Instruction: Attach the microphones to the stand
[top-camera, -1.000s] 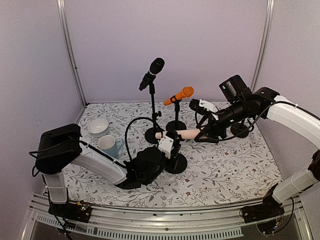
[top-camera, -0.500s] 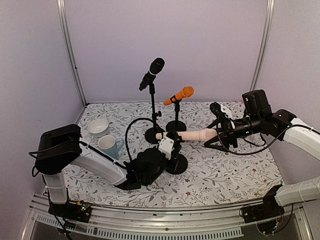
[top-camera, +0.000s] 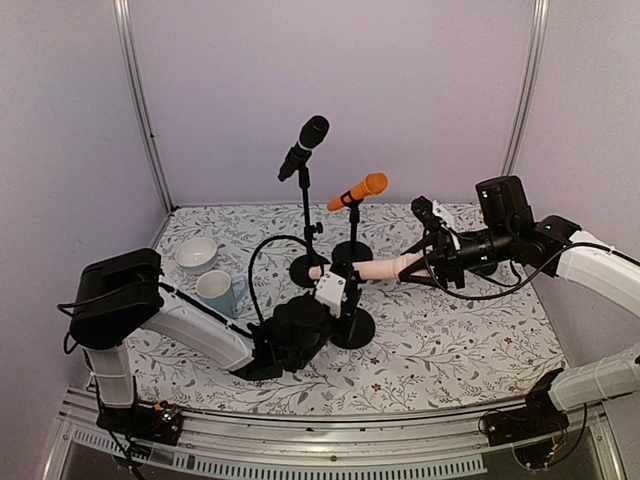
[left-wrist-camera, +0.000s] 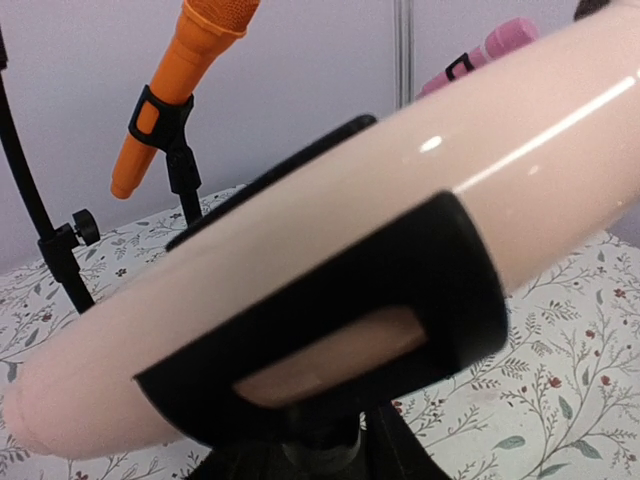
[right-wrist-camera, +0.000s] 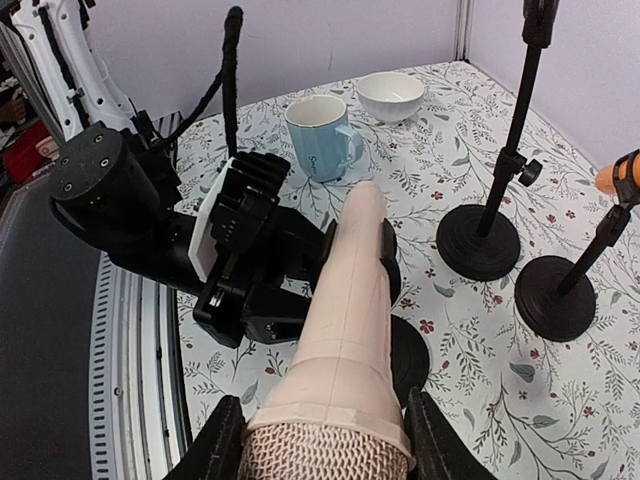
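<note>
A two-arm robot worked at a floral-patterned table (top-camera: 450, 340). The beige-pink microphone (top-camera: 372, 269) lay almost level across the middle of the table. Its slim body passed through the black clip (left-wrist-camera: 330, 330) of the short front stand (top-camera: 352, 326). The right gripper (right-wrist-camera: 328, 440) had both fingers pressed against the mesh head, clamped on it from either side. The left gripper (top-camera: 338, 295) sat just beside the stand's stem, under the microphone. Whether its jaws were closed on the stem could not be told.

Behind, the black microphone (top-camera: 305, 145) stood in the tall stand and the orange microphone (top-camera: 358, 190) in a lower one. The bright pink microphone (left-wrist-camera: 495, 45) showed in a clip at the far right. A blue-and-white mug (top-camera: 220, 290) and a white bowl (top-camera: 196, 253) sat to the left.

The step in hand looked like seating the last microphone in its clip. The next move probably called for sliding the body along its own axis until the clip gripped it snugly. The stand would need steadying meanwhile, and only then should the head be released.

A second earlier the right gripper had reached further along the body, towards the clip. It then drew back with its jaws apart, and now it had closed on the head. The head end sat slightly higher than half a second before. The left arm and the other stands had not moved.
</note>
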